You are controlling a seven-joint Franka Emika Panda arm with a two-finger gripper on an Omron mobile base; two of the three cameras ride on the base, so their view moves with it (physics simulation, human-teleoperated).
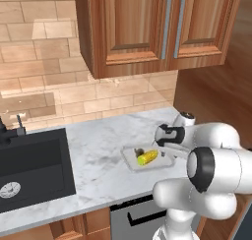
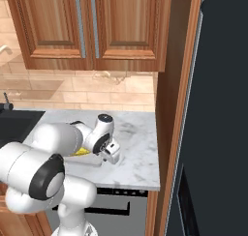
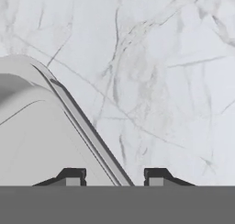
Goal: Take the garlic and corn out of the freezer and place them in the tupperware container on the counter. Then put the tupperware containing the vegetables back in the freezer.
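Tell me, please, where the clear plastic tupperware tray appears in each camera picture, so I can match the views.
Left base view: the shallow, clear plastic tupperware tray lies at centre right on the marbled stone counter, beside the white arm.
Right base view: lower left of centre, mostly hidden behind the arm; a bit of its edge shows.
Hand view: its rim runs across the left half.
Shared landmark: the counter.
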